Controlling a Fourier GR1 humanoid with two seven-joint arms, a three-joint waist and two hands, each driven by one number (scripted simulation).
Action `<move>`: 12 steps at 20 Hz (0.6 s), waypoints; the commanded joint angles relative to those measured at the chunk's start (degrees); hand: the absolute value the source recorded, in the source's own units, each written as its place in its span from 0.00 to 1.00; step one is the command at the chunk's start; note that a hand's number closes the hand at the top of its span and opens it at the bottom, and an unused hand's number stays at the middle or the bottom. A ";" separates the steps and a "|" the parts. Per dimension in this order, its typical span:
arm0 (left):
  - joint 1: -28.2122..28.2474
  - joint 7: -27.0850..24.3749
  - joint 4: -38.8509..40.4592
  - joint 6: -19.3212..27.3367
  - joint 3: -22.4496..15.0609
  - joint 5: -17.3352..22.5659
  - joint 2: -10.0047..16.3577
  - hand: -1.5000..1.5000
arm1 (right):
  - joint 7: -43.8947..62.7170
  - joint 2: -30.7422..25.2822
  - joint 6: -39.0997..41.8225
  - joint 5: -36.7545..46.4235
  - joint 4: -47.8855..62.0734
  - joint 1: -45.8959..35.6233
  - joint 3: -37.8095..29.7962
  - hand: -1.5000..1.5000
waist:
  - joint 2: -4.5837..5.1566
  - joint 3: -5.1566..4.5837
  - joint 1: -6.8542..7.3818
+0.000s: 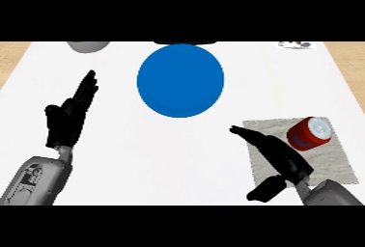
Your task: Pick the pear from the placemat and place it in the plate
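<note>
Blue round plate (pixel 179 79) centre-rear on white surface (pixel 143 159). Grey cloth placemat (pixel 328 164) front-right, apart from plate; red cylindrical can (pixel 310 133) on placemat's rear half.

A single view looks from head height steeply down onto the white surface (pixel 178 159), facing forward, away from the body. The left forearm (pixel 35 181) and right forearm (pixel 331 193) come in from the lower edge. The blue plate (pixel 180 79) lies a little above the middle. The surface's far edge is out of view beyond the plate, and its side edges show well to the plate's left and right. The surface fills almost the whole view.
</note>
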 commanded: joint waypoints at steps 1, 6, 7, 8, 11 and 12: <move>0.40 0.27 0.45 -1.38 1.01 -0.21 0.13 0.50 | 1.25 -2.88 0.51 3.73 -7.13 -0.59 -2.25 0.00 | -0.04 -0.01 -0.01; 2.89 -0.69 -1.50 -0.75 -0.41 -1.72 -0.73 0.50 | 17.22 -9.19 14.44 0.25 -11.50 -9.56 -4.78 0.00 | -0.09 -0.12 0.58; 1.37 1.89 -2.93 0.52 -0.91 -2.10 -1.38 0.50 | 18.01 -12.31 18.42 -0.61 -11.75 -10.57 -4.72 0.00 | -0.20 -0.13 0.55; -0.49 2.64 -1.40 -0.80 0.29 -1.36 -0.17 0.50 | 17.49 -14.56 21.43 -1.05 -9.57 -11.33 -5.09 0.00 | 0.03 -0.12 0.46; 2.06 -0.93 -1.15 -0.86 -0.96 -1.94 -2.12 0.50 | 25.91 -13.13 30.25 -5.71 -8.19 -16.97 -4.68 0.00 | 0.14 -0.15 1.23; 2.00 -0.40 -1.69 -0.33 -0.45 -2.48 -1.83 0.50 | 26.25 -12.98 31.40 -5.75 -7.11 -17.20 -5.45 0.00 | 0.11 -0.07 1.01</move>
